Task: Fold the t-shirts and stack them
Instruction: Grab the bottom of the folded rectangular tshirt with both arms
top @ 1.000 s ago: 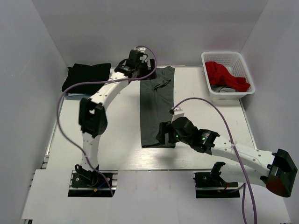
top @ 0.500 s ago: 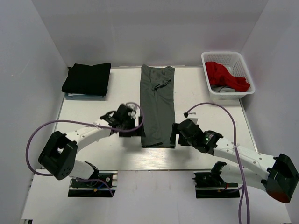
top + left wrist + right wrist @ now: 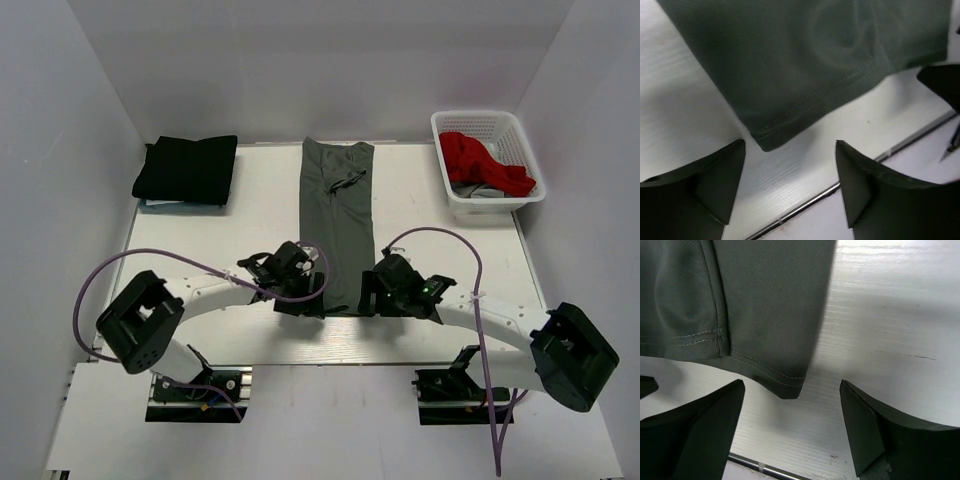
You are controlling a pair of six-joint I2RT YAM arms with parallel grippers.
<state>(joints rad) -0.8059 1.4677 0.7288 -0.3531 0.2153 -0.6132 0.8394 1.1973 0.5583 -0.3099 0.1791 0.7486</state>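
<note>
The dark grey t-shirt [image 3: 337,215] lies as a long narrow strip down the middle of the table. My left gripper [image 3: 306,297] is open just off its near left corner [image 3: 765,142]. My right gripper [image 3: 372,296] is open just off its near right corner [image 3: 790,390]. Both hover low over the table, holding nothing. The black t-shirt [image 3: 187,168] lies folded at the back left. The red t-shirt [image 3: 482,162] sits crumpled in the white mesh basket [image 3: 520,140] at the back right.
The table's near edge with a metal strip [image 3: 805,200] runs just in front of both grippers, and also shows in the right wrist view [image 3: 760,467]. Grey walls close in the left, back and right sides. A grey cloth [image 3: 478,190] lies under the red one in the basket.
My left arm swung from the shirt's far collar end down to its near left corner. My right gripper shifted slightly to the near right corner. The shirt has not moved.
</note>
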